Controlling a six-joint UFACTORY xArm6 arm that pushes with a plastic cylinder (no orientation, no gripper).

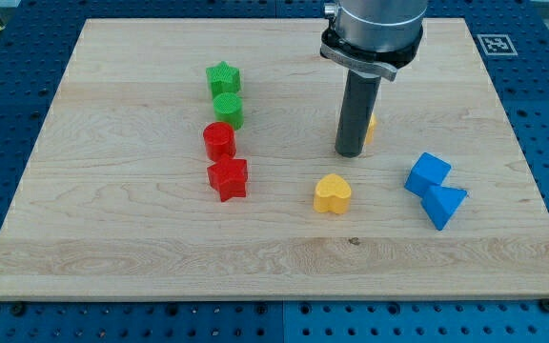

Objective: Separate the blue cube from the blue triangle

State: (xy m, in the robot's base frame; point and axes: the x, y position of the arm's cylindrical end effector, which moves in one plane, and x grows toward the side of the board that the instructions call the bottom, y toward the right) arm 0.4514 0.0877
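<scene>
The blue cube (428, 172) sits at the view's right, touching the blue triangle (443, 205) just below and to its right. My tip (350, 152) stands on the board to the left of the blue cube, about a block's width and more away from it. The rod rises from the tip to the arm's body at the view's top. A yellow block (371, 125) is mostly hidden behind the rod.
A yellow heart (332, 193) lies below and slightly left of the tip. At the view's left stand a green star (223, 78), a green cylinder (228, 110), a red cylinder (219, 140) and a red star (228, 178) in a column. The wooden board (141, 238) ends near the blue blocks' right.
</scene>
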